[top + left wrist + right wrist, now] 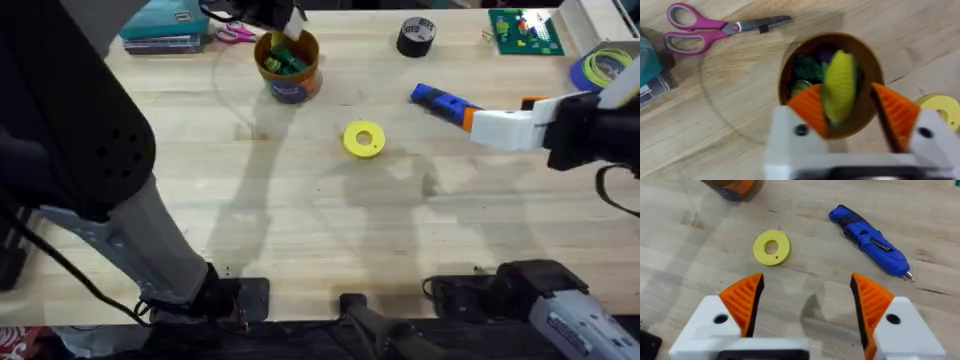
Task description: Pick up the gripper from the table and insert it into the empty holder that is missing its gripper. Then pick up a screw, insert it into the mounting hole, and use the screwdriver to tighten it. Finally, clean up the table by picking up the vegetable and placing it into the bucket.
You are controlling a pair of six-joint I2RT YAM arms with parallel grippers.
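My left gripper (850, 112) hovers right over the yellow-brown bucket (867, 60), its jaws open. The yellow-and-green vegetable (839, 85) hangs between the orange pads (809, 107), against one pad and apart from the other, above dark green pieces in the bucket (290, 70). In the overhead view the left gripper (290, 28) is at the far edge. My right gripper (807, 305) stands open over bare wood, an orange ribbed pad on each white finger base. The blue screwdriver (870, 240) lies just beyond it, by the right gripper (497, 120). No loose screw is in view.
A yellow spool (363, 139) lies mid-table. Pink-handled scissors (715, 27) and a teal box (165, 25) sit left of the bucket. A black tape roll (416, 36) and green board (524, 30) are at the far right.
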